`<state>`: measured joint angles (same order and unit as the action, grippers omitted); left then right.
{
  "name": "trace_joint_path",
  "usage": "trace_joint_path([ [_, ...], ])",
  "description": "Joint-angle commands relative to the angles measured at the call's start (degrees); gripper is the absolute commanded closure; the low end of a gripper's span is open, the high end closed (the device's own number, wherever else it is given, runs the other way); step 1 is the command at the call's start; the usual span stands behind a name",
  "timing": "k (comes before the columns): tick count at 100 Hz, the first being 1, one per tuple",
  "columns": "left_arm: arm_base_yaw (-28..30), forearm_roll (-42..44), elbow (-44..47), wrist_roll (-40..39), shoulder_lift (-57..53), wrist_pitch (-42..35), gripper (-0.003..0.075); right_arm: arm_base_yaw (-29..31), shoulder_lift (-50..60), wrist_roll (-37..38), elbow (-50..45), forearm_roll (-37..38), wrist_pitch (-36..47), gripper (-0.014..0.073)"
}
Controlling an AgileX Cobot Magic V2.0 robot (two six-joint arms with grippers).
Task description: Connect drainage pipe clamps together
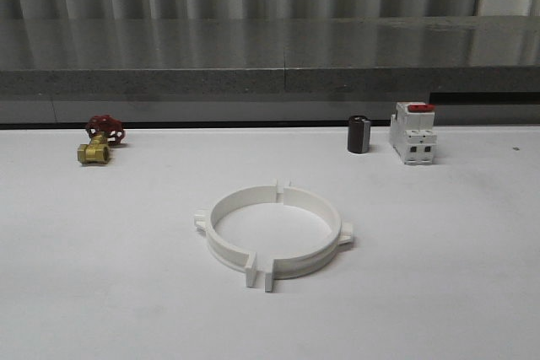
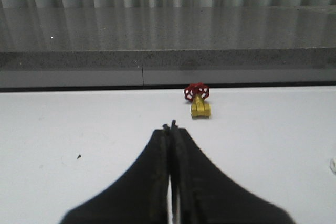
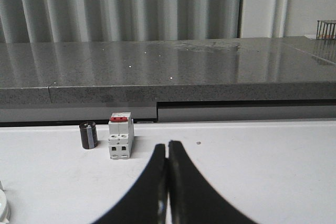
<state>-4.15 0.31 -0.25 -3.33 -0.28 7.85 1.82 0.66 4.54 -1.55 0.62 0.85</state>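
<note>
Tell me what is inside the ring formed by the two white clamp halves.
Inside the drainage pipe clamps only bare white table shows. Nothing there is covered; the ring's interior is fully visible from the front.

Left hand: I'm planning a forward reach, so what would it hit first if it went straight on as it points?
Probably the brass valve with the red handwheel, slightly off the shut left hand's line; depth is unclear, so it might slip past to the grey ledge.

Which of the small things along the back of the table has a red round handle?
The brass valve at back left; the breaker has a flat red switch, the black cylinder none.
</note>
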Motion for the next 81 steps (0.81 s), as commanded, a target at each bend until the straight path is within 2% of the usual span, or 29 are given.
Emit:
trace_joint_path([
  [1, 1.1, -1.4, 1.8, -0.7, -1.8, -6.2, 0.074, 0.2, 1.1, -0.3, 0.9, 0.1, 5.1, 0.066],
  [81, 2.3, -1.6, 2.0, -0.7, -1.9, -7.8, 0.074, 0.2, 1.0, -0.3, 0.9, 0.1, 5.1, 0.066],
])
